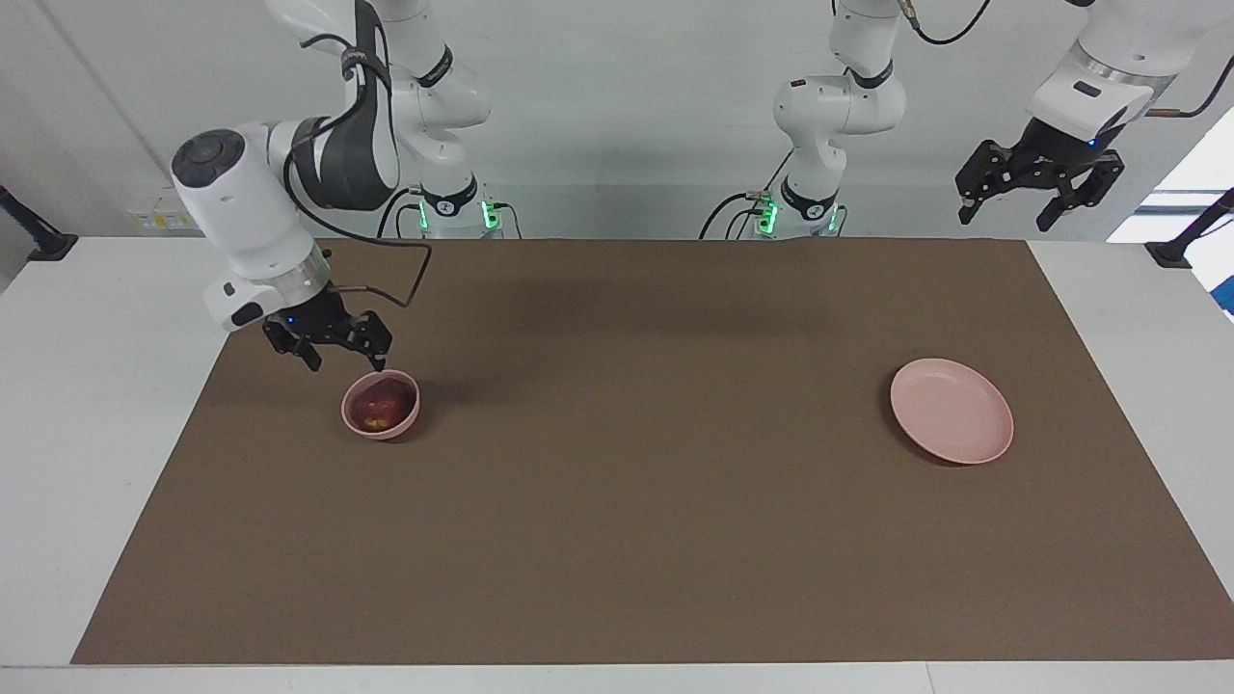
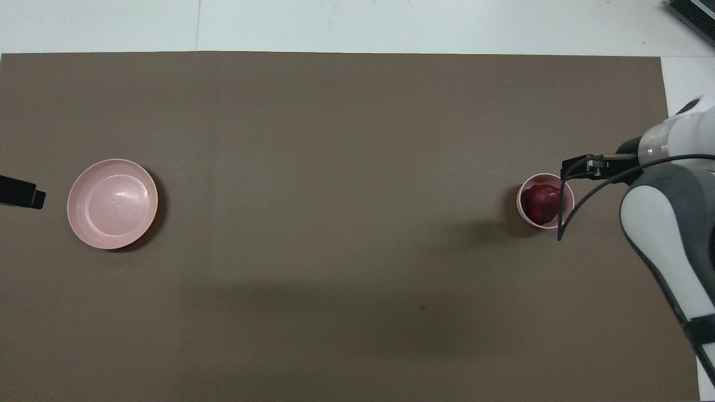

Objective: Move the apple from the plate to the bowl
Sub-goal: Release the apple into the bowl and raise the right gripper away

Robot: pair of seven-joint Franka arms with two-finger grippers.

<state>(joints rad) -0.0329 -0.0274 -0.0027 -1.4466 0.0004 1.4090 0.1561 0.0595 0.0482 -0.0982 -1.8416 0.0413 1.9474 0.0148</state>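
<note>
Dark red apple (image 1: 380,409) half hidden in bowl (image 1: 381,425), right gripper (image 1: 345,364) spread above, left gripper (image 1: 1005,220) spread, plate (image 1: 952,424) bare.

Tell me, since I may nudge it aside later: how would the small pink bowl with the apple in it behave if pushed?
The bowl looks small and deep with a rounded base, so a high push might tip it; a low one probably slides it on the flat mat. The apple fills much of it, likely adding weight and steadying it.
</note>
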